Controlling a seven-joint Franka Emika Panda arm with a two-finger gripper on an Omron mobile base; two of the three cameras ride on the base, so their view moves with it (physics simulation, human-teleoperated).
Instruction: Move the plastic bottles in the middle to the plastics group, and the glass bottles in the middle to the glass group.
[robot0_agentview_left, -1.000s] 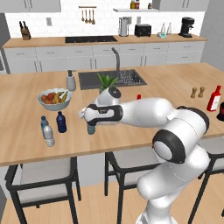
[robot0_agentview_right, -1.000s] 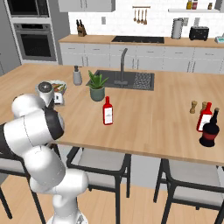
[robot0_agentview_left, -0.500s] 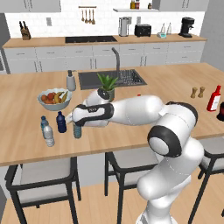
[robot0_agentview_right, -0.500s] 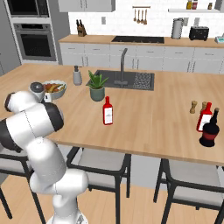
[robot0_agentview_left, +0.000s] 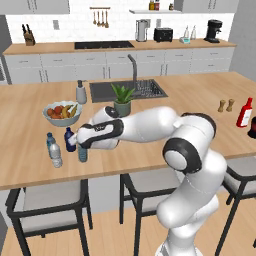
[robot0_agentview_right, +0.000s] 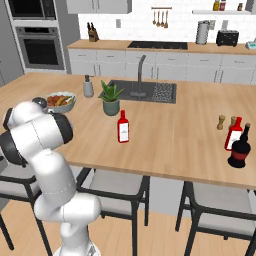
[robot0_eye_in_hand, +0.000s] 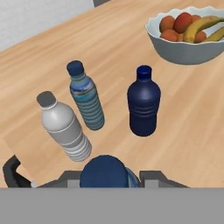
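A: How many small bottles by the fruit bowl (robot0_eye_in_hand: 186, 49)?
B: Four: navy bottle (robot0_eye_in_hand: 143, 101), bluish water bottle (robot0_eye_in_hand: 85, 97), clear greyish water bottle (robot0_eye_in_hand: 64, 127), blue-capped bottle (robot0_eye_in_hand: 105, 173).
A: Red bottles?
B: Two, plus one dark squat bottle (robot0_agentview_right: 240, 148).

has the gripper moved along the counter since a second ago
Yes. In the left base view the gripper has carried the teal bottle leftward, away from the potted plant, toward the navy bottle.
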